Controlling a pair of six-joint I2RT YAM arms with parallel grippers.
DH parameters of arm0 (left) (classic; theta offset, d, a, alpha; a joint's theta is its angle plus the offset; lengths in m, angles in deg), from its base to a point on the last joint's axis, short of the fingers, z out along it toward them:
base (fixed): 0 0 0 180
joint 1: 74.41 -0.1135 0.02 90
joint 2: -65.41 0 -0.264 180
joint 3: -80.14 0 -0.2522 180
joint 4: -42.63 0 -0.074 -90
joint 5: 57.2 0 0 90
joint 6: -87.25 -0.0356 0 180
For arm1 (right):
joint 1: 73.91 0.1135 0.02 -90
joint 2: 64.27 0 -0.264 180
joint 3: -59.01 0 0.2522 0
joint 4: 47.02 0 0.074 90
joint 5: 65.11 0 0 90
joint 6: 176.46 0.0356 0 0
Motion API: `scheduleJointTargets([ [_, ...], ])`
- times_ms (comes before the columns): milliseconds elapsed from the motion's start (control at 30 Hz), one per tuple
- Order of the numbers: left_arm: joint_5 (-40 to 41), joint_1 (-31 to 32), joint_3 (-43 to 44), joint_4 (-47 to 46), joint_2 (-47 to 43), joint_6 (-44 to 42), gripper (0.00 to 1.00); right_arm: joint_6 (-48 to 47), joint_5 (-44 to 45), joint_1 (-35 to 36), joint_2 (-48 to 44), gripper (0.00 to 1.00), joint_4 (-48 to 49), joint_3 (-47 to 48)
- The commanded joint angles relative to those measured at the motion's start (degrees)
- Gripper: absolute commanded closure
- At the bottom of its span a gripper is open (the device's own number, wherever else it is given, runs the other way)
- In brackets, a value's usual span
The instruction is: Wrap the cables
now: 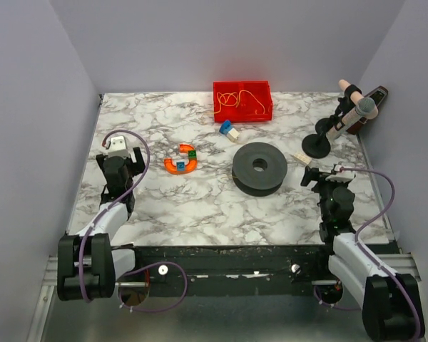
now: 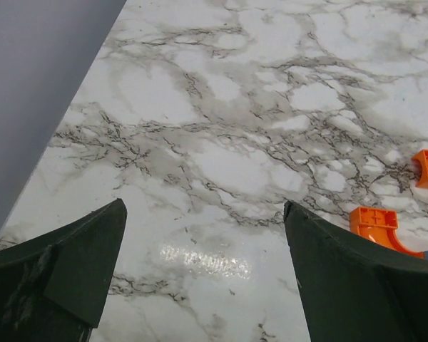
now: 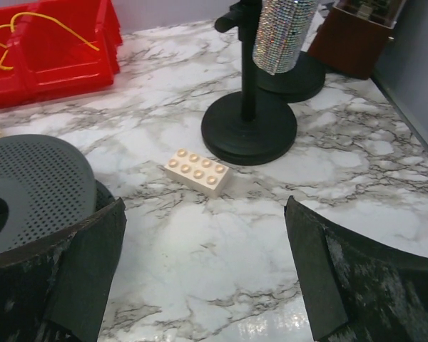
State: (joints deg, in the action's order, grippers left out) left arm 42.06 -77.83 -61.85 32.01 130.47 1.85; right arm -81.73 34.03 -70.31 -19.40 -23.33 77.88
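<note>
The thin yellow-orange cables (image 1: 237, 99) lie looped inside a red bin (image 1: 265, 112) at the back of the table; part of them shows in the right wrist view (image 3: 50, 19). A dark grey spool (image 1: 259, 168) lies flat mid-table, also at the left of the right wrist view (image 3: 28, 178). My left gripper (image 1: 121, 158) is open and empty over bare marble at the left (image 2: 203, 235). My right gripper (image 1: 327, 177) is open and empty, right of the spool (image 3: 203, 242).
An orange curved toy piece (image 1: 180, 159) lies right of the left gripper. A blue-white block (image 1: 229, 130) sits before the bin. A cream brick (image 3: 198, 171) lies ahead of the right gripper. A black microphone stand (image 1: 318, 145) and a brown box (image 1: 364, 110) stand at the back right.
</note>
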Motion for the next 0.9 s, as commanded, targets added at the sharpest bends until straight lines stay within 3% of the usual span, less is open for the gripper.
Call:
scheduleJointTargets([
  [0, 3.84, -0.18, -3.24, -16.48, 2.09, 4.62, 0.01, -0.16, 7.89, -0.70, 5.39, 0.00, 19.32, -3.70],
  [200, 2.09, -0.18, -5.44, -21.31, 5.16, 4.45, 0.01, -1.13, 3.95, -0.78, 13.58, 0.00, 32.05, -4.49],
  [433, 1.38, -0.18, -5.71, -25.53, 10.00, 3.75, 0.01, -2.19, 0.00, -1.57, 17.18, 0.00, 34.79, -4.14],
  [700, -1.07, -0.27, -5.27, -25.63, 10.44, 3.84, 0.01, -1.56, -4.39, -2.80, 32.20, 0.00, 54.81, -6.42],
  [867, -0.03, -0.27, -3.43, -22.82, 11.58, 4.80, 0.01, -1.04, -4.58, -3.16, 35.48, 0.00, 57.30, -6.25],
])
